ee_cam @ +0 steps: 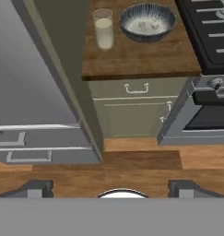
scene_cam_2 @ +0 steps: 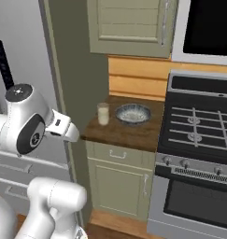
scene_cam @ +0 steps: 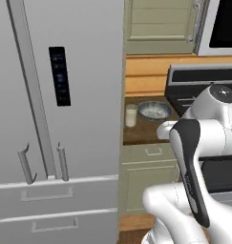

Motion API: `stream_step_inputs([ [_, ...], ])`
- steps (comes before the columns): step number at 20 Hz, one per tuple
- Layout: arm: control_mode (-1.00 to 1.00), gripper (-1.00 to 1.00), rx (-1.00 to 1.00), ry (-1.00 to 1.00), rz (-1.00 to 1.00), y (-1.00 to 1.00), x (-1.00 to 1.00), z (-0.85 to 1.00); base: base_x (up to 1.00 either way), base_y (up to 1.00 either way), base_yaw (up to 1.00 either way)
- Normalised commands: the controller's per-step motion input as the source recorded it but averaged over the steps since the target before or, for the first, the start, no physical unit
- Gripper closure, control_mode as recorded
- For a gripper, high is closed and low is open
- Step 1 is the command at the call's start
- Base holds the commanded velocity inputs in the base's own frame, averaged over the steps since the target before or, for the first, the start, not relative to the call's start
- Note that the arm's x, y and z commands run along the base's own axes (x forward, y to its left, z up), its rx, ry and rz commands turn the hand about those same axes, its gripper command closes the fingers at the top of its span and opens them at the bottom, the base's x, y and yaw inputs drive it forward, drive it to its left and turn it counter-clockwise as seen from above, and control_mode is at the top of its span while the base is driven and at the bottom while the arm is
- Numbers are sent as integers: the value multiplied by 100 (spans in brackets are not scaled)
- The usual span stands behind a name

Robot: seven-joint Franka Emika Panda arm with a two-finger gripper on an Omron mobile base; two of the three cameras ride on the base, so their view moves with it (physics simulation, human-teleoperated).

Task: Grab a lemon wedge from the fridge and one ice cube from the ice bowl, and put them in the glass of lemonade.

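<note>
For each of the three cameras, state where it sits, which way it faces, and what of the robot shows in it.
Left base view: behind the arm's left, facing the fridge doors; arm at lower right.
Right base view: behind the arm's right, facing the counter and stove; arm at lower left.
Hand view: on the hand, looking down at the floor and cabinet; open gripper at the bottom.
All three share the glass of lemonade and ice bowl.

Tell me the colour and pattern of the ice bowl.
The ice bowl is grey-blue with fine pale radial streaks on its wall and whitish contents; the hand view shows it best.
</note>
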Motion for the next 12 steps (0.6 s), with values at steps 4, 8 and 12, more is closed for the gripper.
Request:
stream_step_inputs([
  [4, 100, -100, 0, 0, 0, 0, 0, 0, 0, -100, 9],
  [8, 100, -100, 0, 0, 0, 0, 0, 0, 34, -98, 8],
  [12, 100, -100, 0, 0, 0, 0, 0, 0, 66, -64, 0],
])
